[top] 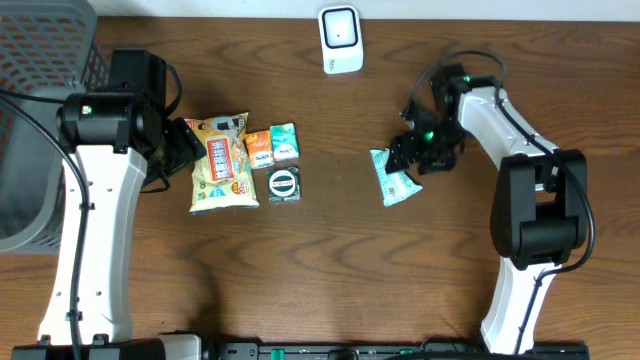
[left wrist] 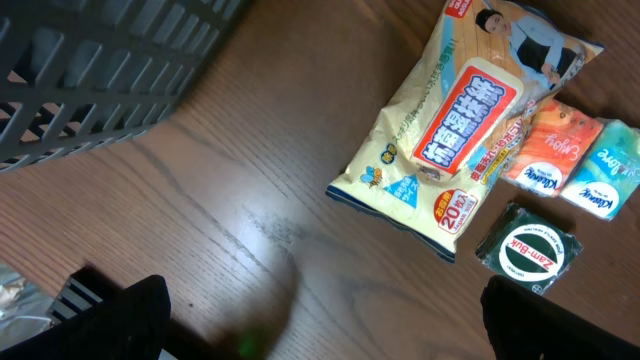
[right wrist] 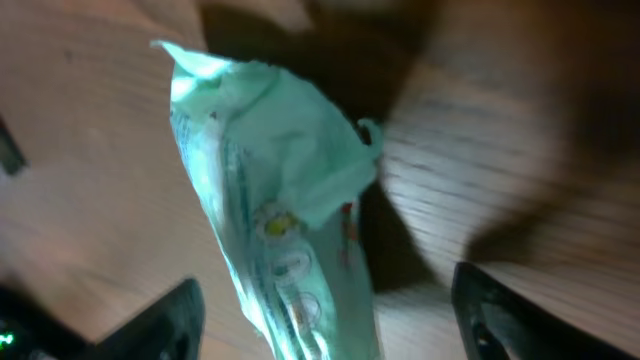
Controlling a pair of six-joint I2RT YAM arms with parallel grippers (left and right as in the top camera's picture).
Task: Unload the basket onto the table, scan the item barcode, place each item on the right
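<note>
a wide strip of bare tabletop (top: 340, 250) lies open between the zam-buk tin (top: 284, 184) and the green packet (top: 397, 180). the grey basket (top: 40, 60) walls off the far left; the white scanner (top: 341, 40) stands alone at the back edge.

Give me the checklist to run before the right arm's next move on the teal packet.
1. Right gripper jaws apart, ready to close: ok.
2. Teal packet close under the right gripper, not clamped: ok.
3. Barcode side of the packet located: cannot tell; the right wrist view is blurred.
4. Scanner unobstructed, nothing lying between it and the packet: ok.
5. Left gripper open and empty, out of the right arm's way: ok.
</note>
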